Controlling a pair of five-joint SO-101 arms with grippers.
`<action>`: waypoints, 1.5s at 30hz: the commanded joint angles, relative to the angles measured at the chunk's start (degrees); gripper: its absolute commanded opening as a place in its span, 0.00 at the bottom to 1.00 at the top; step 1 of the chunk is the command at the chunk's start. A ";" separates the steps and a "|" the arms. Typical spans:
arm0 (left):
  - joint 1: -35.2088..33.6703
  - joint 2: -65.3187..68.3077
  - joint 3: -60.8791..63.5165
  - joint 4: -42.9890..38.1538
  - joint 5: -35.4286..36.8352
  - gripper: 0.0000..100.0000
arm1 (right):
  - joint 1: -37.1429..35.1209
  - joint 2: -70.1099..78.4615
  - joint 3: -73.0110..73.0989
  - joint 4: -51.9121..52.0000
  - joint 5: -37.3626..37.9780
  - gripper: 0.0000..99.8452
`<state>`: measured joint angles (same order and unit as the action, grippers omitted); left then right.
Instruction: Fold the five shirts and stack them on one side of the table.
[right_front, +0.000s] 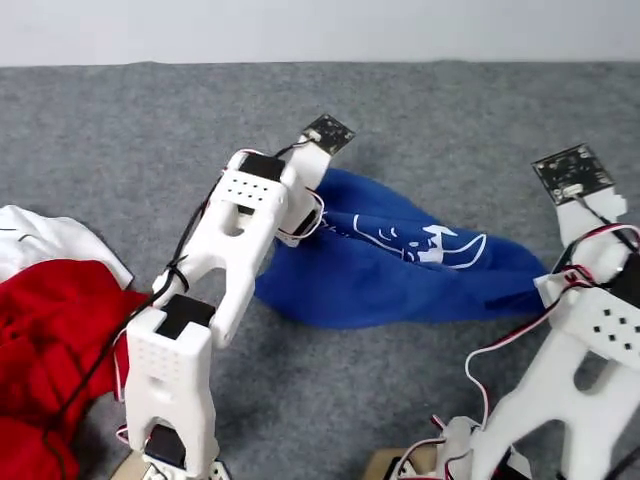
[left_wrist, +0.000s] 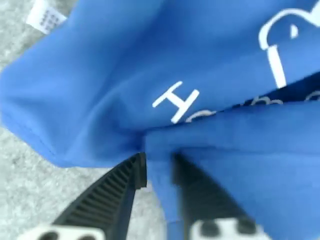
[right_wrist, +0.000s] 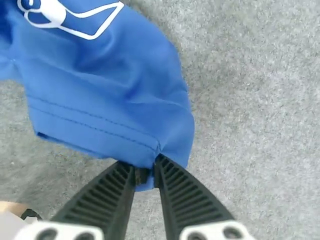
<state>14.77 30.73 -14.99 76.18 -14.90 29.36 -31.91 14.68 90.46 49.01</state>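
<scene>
Evidently early in the task. The blue shirt (right_front: 400, 265) lies loose and creased across the middle of the tabletop (right_front: 450, 120), stretched between the two arms. It is not folded, and judging by its bunched cloth it is only being spread or positioned for a first fold. The left gripper (left_wrist: 157, 167) is closing on a fold of blue cloth just below the white print. The right gripper (right_wrist: 145, 172) is closed on a corner of the stitched hem at the shirt's opposite end.

A red shirt (right_front: 50, 340) sits crumpled at the left edge of the tabletop, partly covering a white shirt (right_front: 50, 240). Both are unfolded, so of the three shirts visible every fold and the whole stack remain to be done.

The high view gives the overall layout: the shirt's full span, the heap at the left edge, and both arms. The wrist views supply the grasp detail, showing the cloth caught between the right pair of ribbed black fingers and the left pair still closing on it. The left wrist view adds a small sewn-in label (left_wrist: 46, 16) at the shirt's edge, and the right wrist view adds the double hem seam (right_wrist: 95, 122).
</scene>
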 joint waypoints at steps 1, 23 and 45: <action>-1.23 -4.75 -4.70 5.89 -2.02 0.00 | 0.57 -2.51 -0.88 0.31 0.97 0.01; -1.14 -7.21 -12.35 17.32 2.55 0.25 | -4.79 -13.76 4.84 -0.31 3.96 0.01; 2.81 22.33 -34.68 14.86 3.08 0.13 | -4.79 -13.85 6.33 -0.31 4.22 0.01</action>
<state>17.41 53.49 -47.25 91.56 -12.26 25.05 -44.66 21.45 90.46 52.62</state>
